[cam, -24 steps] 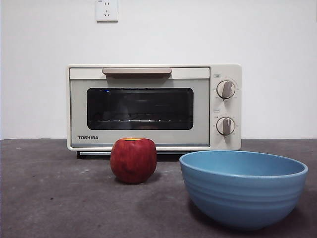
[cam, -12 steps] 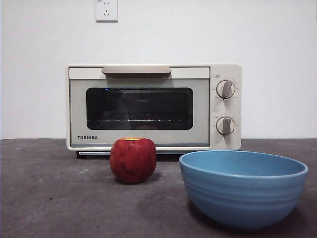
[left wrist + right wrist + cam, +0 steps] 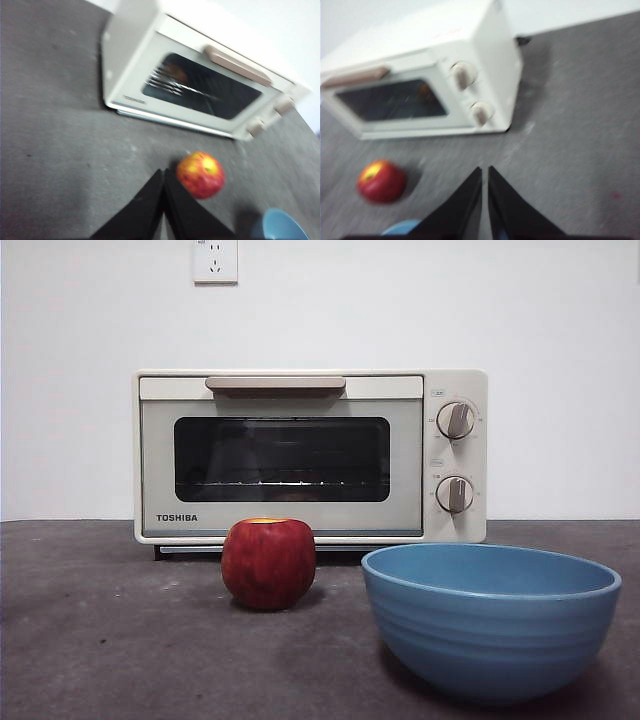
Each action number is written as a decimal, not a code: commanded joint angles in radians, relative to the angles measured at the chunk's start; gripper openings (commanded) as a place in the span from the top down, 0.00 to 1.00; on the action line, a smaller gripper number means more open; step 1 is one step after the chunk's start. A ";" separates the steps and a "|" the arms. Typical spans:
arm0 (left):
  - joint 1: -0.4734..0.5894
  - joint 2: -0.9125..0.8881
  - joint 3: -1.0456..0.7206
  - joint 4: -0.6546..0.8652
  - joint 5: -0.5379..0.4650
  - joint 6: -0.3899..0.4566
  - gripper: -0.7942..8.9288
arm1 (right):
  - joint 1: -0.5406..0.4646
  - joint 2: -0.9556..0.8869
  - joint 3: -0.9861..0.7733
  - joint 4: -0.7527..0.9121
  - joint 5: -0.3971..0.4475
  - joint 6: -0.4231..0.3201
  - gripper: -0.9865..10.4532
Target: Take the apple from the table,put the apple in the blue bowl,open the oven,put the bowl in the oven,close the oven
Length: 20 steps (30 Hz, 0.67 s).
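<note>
**Both arms aloft, apple untouched**

The oven [image 3: 310, 455] stands at the back of the table [image 3: 100, 640], its door shut, the bar handle [image 3: 276, 384] across the top of the door and two knobs [image 3: 455, 420] on its right side. The apple [image 3: 269, 562] sits upright on the table in front of the door, stem hollow up, near the oven but apart from it. To its right, closer to the front camera, the bowl [image 3: 490, 620] stands empty and clear of the apple.

No arm shows in the front view. The left gripper [image 3: 163, 175] hangs above the table with its jaws pressed together, holding nothing; the apple [image 3: 200, 174] lies just beyond and to one side of its tips. The right gripper [image 3: 484, 172] is also up in the air, jaws all but closed with only a thin slit between them, empty, with the oven [image 3: 427, 95] ahead of it and the apple [image 3: 381, 181] off to the side.

By my reading, the first step, taking the apple, has not begun. The risks from here:

- Jaws that descend while closed would strike the apple rather than straddle it, and a round apple would likely roll toward the oven or the bowl.
- A shallow or off-centre pinch on the smooth skin could let it slip during the lift.
- The bowl stands near, so a low carry could knock its rim.
- Both wrist views are blurred, which could spoil aim.
</note>
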 commanded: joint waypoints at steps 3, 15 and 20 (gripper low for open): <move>-0.022 0.122 0.132 -0.083 0.106 0.114 0.91 | 0.037 0.187 0.172 -0.159 -0.115 -0.177 0.91; -0.178 0.316 0.291 -0.317 0.142 0.264 0.91 | 0.307 0.431 0.374 -0.439 -0.063 -0.378 0.91; -0.182 0.321 0.291 -0.316 0.142 0.264 0.91 | 0.345 0.437 0.374 -0.390 -0.047 -0.363 0.82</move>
